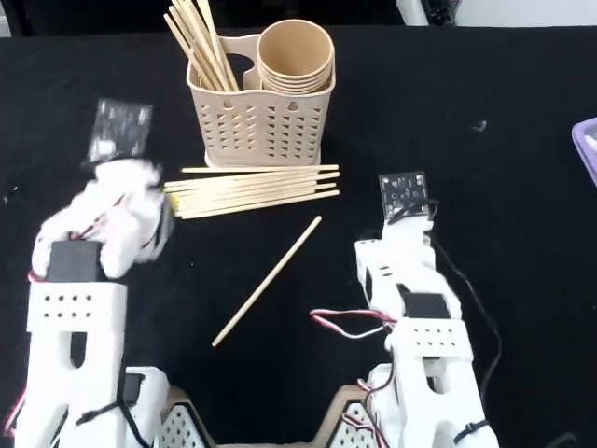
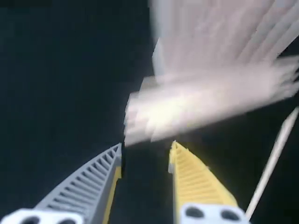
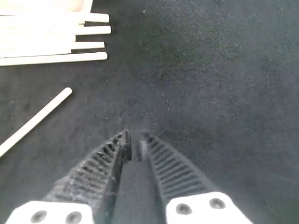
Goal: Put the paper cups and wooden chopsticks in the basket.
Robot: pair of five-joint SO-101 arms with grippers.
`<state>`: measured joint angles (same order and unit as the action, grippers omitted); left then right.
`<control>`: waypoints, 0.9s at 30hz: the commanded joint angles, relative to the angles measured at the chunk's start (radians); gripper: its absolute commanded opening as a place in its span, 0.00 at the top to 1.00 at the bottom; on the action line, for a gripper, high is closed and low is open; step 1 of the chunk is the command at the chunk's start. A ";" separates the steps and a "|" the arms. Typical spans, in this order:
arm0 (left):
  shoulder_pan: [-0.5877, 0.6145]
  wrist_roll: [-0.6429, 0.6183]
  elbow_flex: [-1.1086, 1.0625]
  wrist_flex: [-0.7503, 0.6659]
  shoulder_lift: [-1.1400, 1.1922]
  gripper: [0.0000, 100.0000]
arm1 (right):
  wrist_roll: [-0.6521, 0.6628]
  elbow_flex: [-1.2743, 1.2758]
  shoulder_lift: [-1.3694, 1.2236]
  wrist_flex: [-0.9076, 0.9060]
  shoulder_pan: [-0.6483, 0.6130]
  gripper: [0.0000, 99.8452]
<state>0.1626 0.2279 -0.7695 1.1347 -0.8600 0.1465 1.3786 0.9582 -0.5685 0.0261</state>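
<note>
a black cloth [image 1: 504, 84] is spread over the whole table. a purple thing [image 1: 588, 147] is cut off by the right edge of the high view. a small pale speck [image 1: 478, 124] is seen on the cloth nearby. a white surface [image 1: 532, 11] is seen beyond the far edge.

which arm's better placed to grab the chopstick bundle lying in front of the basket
Left. The left pincer is open, facing the chopstick bundle close ahead. The right pincer is shut over bare cloth, the bundle off to one side.
</note>
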 commanded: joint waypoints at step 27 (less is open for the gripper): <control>0.371 0.104 -0.553 -0.101 -0.023 0.83 | 0.870 -0.785 -0.717 -0.666 -0.543 0.88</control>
<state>0.5447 0.3429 -1.3265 1.0503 -0.8784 0.9045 0.6866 0.3092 -1.1715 -0.4833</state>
